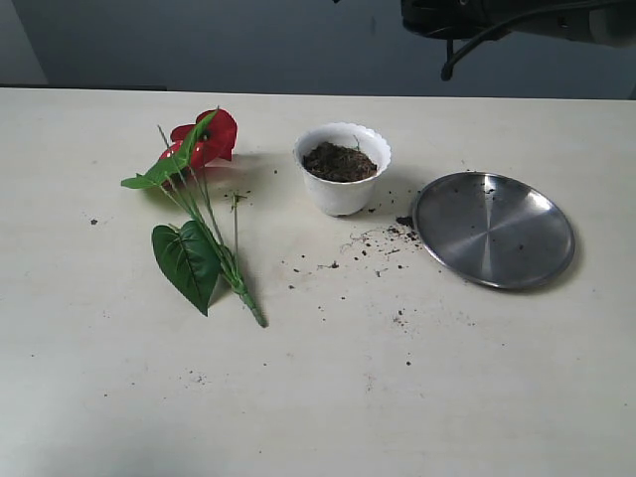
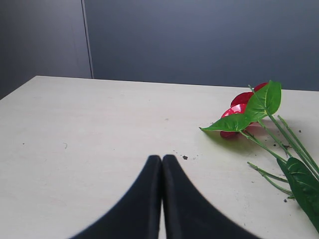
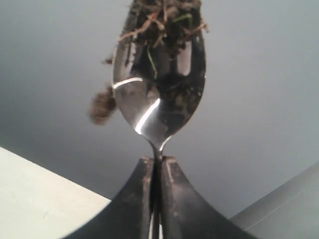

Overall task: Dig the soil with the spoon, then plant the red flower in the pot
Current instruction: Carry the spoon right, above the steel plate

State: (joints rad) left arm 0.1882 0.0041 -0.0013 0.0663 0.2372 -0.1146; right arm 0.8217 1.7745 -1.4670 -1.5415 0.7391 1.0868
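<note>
Dark soil (image 3: pixel 167 20) clings to the bowl of the spoon (image 3: pixel 159 99), whose handle is pinched between the narrowed jaws of the right gripper (image 3: pixel 158 172). The spoon is held up clear of the table (image 1: pixel 318 397), against the grey wall (image 3: pixel 259 74), so digging looks underway or just done. The pot (image 1: pixel 343 199) stands upright mid-table, filled with soil nearly to its scalloped rim; whether a hole has been opened I cannot tell. Loose specks (image 1: pixel 383 241) lie between the pot and the plate (image 1: pixel 494 231), which holds only a few crumbs. Planting is left: the flower (image 1: pixel 204 139) lies flat on the table, left of the pot, ungripped. The left gripper (image 2: pixel 162 164), closed and empty, is held back away from it.
</note>
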